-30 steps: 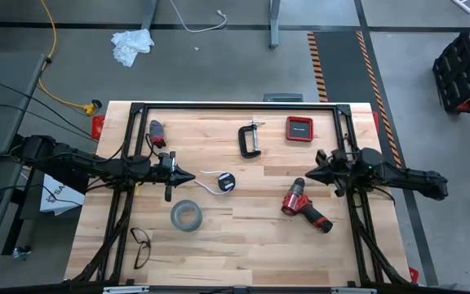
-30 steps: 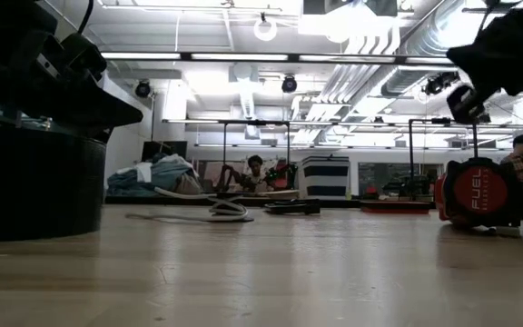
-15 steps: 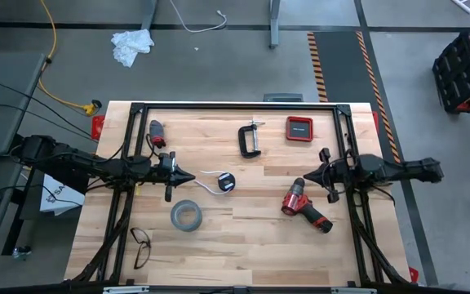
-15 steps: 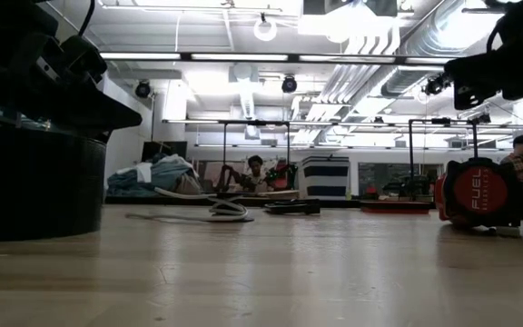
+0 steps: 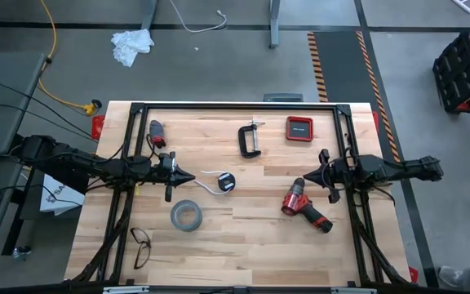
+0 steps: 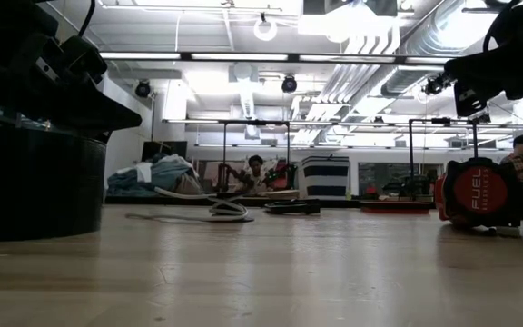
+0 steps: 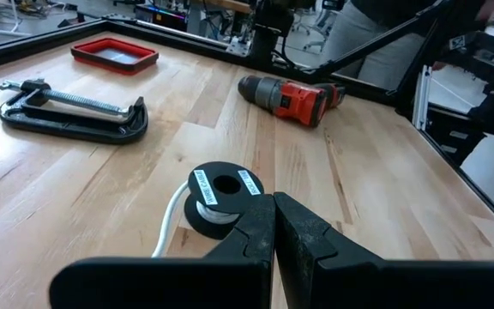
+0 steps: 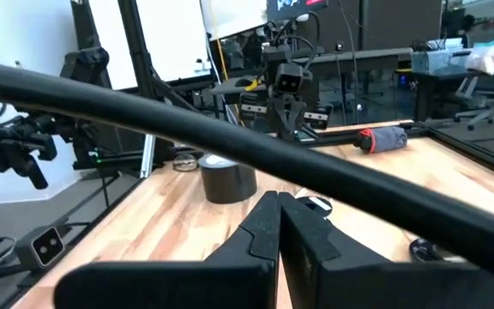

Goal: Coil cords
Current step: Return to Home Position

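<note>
The cord is a short white cable wound on a small black disc that lies flat on the wooden table, left of centre. In the left wrist view the disc and its cable show just beyond my fingertips. My left gripper is shut, hovers a little left of the cord and points at it. My right gripper is shut and held level above the table's right part, over the drill's far end. In the low view the cord lies far back.
A red drill lies below my right gripper. A grey tape roll sits near the cord's near side. A black clamp, a red tray and a small red-black tool lie toward the far edge. Glasses lie near left.
My right arm's gripper has stayed in place over the drill, but its wrist has rolled; it has been still for the last half second. Its fingers stay shut. The cord has not moved.
</note>
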Controlling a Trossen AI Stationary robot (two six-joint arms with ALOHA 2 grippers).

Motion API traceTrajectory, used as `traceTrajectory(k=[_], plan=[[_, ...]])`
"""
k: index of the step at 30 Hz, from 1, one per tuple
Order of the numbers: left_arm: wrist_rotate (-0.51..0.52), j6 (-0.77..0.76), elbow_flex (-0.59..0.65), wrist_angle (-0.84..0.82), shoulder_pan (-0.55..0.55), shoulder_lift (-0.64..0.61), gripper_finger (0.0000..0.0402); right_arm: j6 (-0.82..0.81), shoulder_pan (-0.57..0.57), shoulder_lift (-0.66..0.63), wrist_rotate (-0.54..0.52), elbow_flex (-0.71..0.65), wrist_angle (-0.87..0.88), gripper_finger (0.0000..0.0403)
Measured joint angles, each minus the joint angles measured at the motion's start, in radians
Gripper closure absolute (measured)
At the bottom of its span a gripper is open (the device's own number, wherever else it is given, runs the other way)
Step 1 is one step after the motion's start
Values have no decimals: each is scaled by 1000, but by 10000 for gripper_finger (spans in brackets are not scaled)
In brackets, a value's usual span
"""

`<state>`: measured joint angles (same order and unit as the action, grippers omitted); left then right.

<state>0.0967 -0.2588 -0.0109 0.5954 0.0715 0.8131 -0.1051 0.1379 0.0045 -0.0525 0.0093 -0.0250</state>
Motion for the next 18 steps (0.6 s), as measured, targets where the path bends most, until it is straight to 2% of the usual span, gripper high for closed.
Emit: traceTrajectory(k=[16,18], plan=[[0,0,0,-2,0,-1,401,0,0,9,0,0,1,402],[0,0,0,-34,0,-33,401,0,0,9,0,0,1,402]])
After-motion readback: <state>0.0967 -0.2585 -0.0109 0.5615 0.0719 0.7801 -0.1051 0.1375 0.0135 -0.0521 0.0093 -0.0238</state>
